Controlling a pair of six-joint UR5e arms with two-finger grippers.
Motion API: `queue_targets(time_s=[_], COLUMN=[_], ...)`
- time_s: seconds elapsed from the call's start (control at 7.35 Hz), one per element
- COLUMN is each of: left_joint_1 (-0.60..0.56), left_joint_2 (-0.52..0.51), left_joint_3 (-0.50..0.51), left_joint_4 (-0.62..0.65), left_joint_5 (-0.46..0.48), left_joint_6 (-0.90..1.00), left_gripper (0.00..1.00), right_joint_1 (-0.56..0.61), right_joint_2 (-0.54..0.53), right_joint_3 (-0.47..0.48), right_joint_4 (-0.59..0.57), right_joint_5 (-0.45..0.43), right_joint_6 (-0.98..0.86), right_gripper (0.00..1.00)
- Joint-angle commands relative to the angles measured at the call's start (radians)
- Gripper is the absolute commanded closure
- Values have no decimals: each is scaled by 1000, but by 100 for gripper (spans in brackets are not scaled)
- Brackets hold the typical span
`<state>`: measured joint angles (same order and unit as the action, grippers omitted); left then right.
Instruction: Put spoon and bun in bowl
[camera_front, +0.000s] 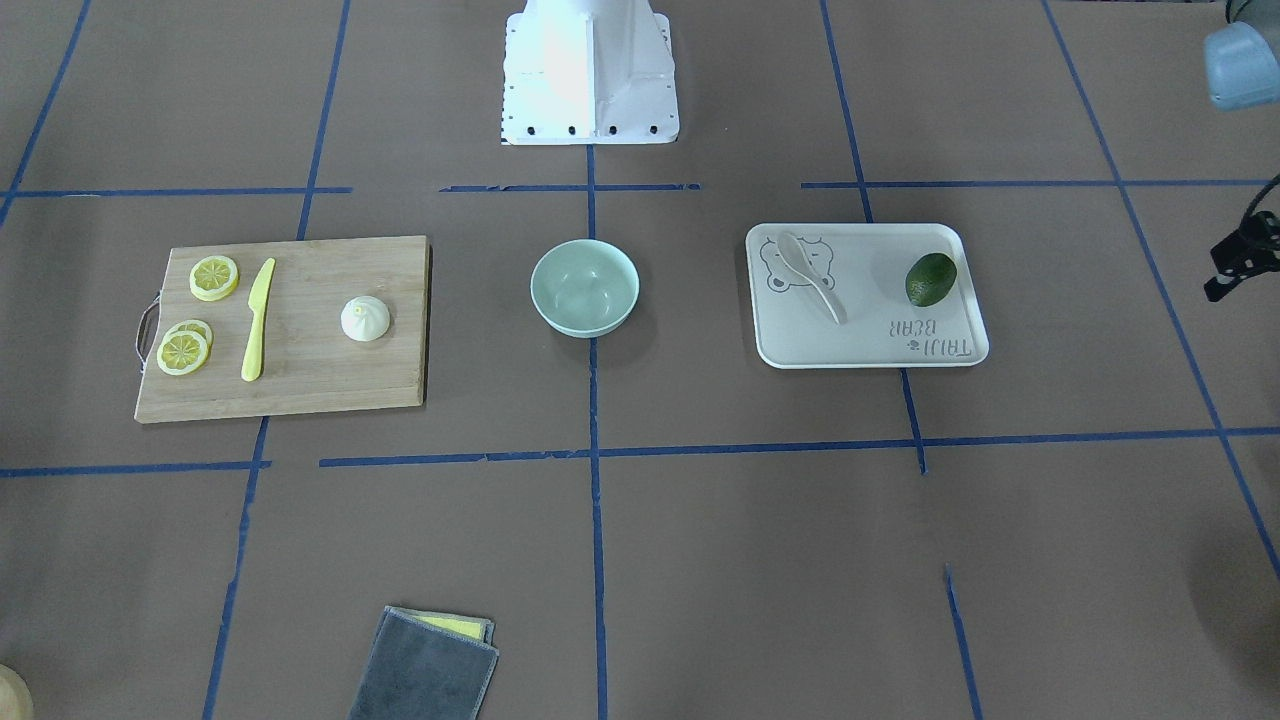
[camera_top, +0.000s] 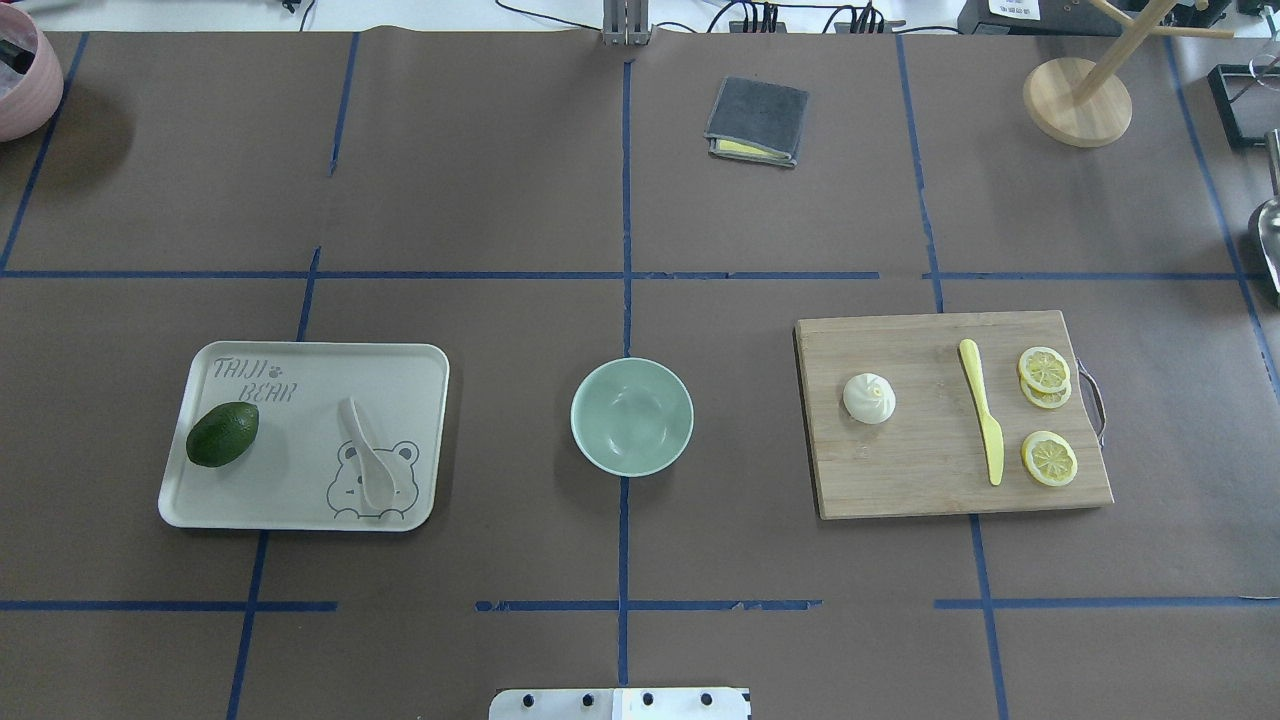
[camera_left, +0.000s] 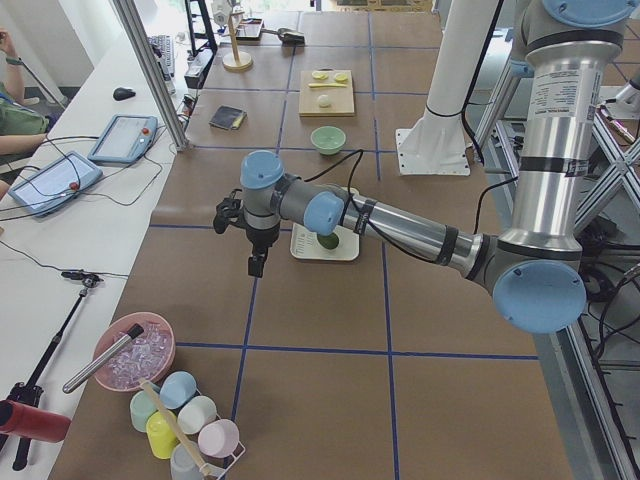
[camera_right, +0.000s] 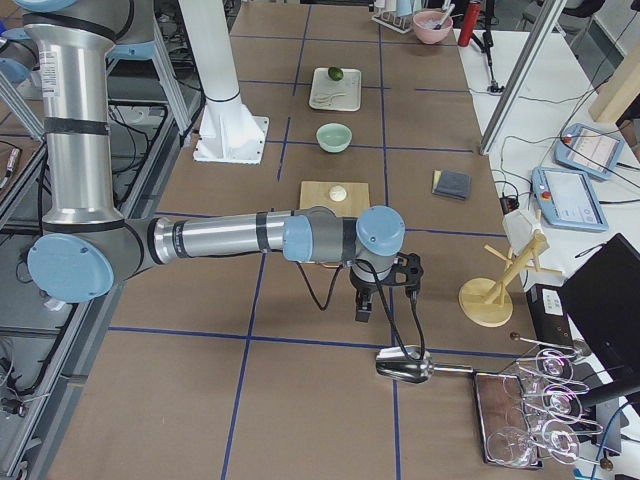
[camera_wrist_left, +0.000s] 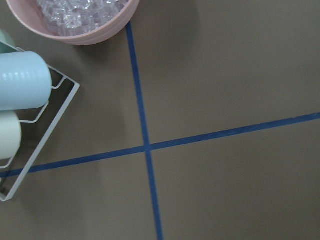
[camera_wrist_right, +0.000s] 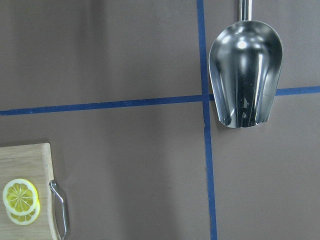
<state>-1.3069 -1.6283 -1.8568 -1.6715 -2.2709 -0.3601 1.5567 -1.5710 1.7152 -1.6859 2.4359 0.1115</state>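
I'm watching the bowl (camera_top: 632, 420) sitting empty on the centre tape line of the bench, so both arms are getting an equal reach to it.

The spoon (camera_top: 368, 463) is lying on the tray (camera_top: 300, 500) to the bowl's left. Its scoop is over the bear print and its handle is pointing away from the robot. I'm reading that as the left arm's job. The bun (camera_top: 869, 398) is sitting pleats-up on the board (camera_top: 920, 470) to the bowl's right, at the end nearer the bowl, so I'm giving that one to the right arm.

Both arms are hanging out wide, well apart from the bowl. The left tool (camera_left: 257, 266) is beyond the tray and the right tool (camera_right: 364, 310) is beyond the board. The wrist views are showing no fingers, but both tools are wide open. With spoon and bun both on the bench, neither tool is holding a task thing.

The avocado (camera_top: 222, 434) is lying past the spoon, farther from the bowl. The knife (camera_top: 982, 410) and lemon slices (camera_top: 1048, 458) are lying past the bun. I'm judging that nothing is standing between either thing and the bowl. A folded cloth (camera_top: 757, 121) is lying beyond the bowl on the operators' side. A steel scoop (camera_wrist_right: 245, 75) is showing under the right wrist, and a pink dish (camera_wrist_left: 100, 30) under the left.
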Motion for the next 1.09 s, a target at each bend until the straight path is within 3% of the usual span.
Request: queue_targets(time_s=[0.0,0.27,0.68,0.95], left_joint_1=[95,254,525,636], left_joint_2=[-4,-37,-136,-148], left_joint_3=[-61,-64,-65,-62], left_joint_4=[-110,-210,-209,-206], left_joint_5=[-1,13,251,344], left_joint_6=[-231,-479,-817,-942], left_gripper=[0,0,0,0], right_joint_1=[-1,-20,-27,-73], right_joint_2=[43,66,63,68], right_joint_3=[0,-11,1,49], right_joint_4=[0,6,71,72], right_joint_5=[-3,0,3,3], right_joint_6=[2,30,46,144], right_gripper=[0,0,0,0])
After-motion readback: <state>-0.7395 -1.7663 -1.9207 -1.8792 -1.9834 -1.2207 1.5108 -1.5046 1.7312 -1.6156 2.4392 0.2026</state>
